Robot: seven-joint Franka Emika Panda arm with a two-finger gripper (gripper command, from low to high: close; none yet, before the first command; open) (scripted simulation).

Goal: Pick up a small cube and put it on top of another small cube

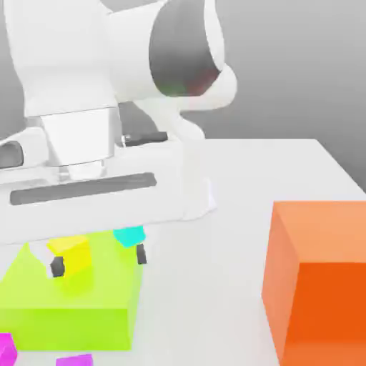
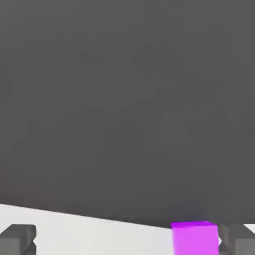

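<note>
My gripper point(image 1: 99, 260) hangs open over the lime block point(image 1: 71, 304) at the exterior view's lower left, fingers wide apart and holding nothing. A small violet-purple cube point(image 1: 75, 359) lies on the table at the bottom edge, in front of the lime block. A brighter pink-magenta small cube point(image 1: 5, 349) sits left of it. In the hand view my gripper point(image 2: 127, 240) is open. A small purple cube point(image 2: 195, 239) rests on the white table just inside one fingertip point(image 2: 240, 239); whether they touch I cannot tell.
A large orange block point(image 1: 318, 282) stands at the exterior view's right. A small yellow cube point(image 1: 71, 254) and a small cyan cube point(image 1: 130, 236) show near my fingers by the lime block. The white table point(image 1: 214, 286) runs between the blocks.
</note>
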